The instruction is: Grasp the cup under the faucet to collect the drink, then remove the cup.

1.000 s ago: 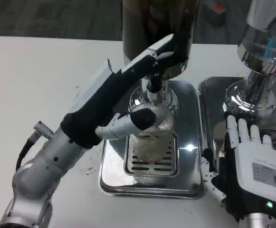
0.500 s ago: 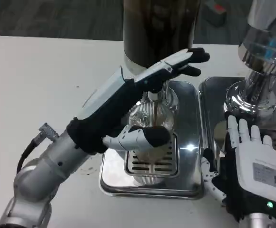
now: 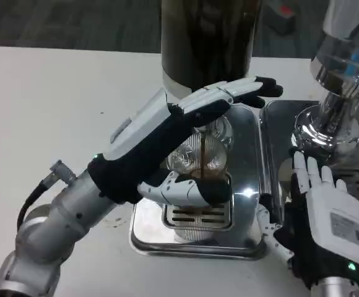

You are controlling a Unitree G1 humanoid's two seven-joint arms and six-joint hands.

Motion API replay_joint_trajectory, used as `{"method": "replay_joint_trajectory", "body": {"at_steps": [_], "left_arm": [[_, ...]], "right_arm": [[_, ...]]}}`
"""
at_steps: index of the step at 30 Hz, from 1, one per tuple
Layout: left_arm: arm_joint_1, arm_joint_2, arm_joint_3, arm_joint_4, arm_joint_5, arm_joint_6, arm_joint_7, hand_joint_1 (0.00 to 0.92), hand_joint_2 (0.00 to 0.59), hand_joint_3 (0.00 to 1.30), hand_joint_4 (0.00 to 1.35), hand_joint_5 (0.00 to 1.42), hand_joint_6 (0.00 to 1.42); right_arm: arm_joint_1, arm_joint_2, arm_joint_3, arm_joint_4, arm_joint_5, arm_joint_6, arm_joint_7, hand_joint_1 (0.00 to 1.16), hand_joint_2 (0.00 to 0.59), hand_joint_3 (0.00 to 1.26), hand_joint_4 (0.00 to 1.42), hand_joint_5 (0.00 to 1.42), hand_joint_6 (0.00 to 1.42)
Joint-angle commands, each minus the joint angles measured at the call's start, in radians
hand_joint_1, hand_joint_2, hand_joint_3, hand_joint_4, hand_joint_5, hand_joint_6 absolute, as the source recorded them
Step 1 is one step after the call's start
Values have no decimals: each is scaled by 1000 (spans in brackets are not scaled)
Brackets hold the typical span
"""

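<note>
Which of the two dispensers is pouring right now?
The dark dispenser in the middle: a brown stream falls under the left hand into the cup. The right-side dispenser shows none.

A white tabletop [image 3: 49, 105] fills the scene from about 7 o'clock up to 10 o'clock, smooth and evenly lit, with a few small dark specks on it. Beyond its far edge, from 11 to 1 o'clock, lies a dark grey carpeted floor [image 3: 74, 25] with a faint woven pattern. A small grey object with a red patch [image 3: 283, 15] sits on that floor near 1 o'clock; what it is cannot be told.
</note>
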Motion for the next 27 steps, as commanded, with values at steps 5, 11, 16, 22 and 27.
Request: {"method": "replay_joint_trajectory", "body": {"at_steps": [5,11,16,22,27], "left_arm": [[12,2,-25,4,39,-4,2,0,120,199,135,254,160],[6,0,-25,12,34,4,10,0,121,191,135,256,162],[9,-1,-26,14,21,12,7,0,121,189,135,257,163],[7,0,-32,19,9,21,0,0,117,188,135,258,165],[1,5,-36,21,8,26,-9,0,117,188,135,258,166]], "right_arm": [[-20,-37,-98,34,327,-213,67,454,360,0,0,0,68],[-41,-51,-154,102,545,-358,141,604,225,0,0,0,79],[-52,-47,-166,125,621,-374,183,684,173,0,0,0,55],[-77,-36,-168,158,657,-384,194,699,165,0,0,0,37],[-106,-11,-172,205,697,-405,200,705,160,0,0,0,34]]}}
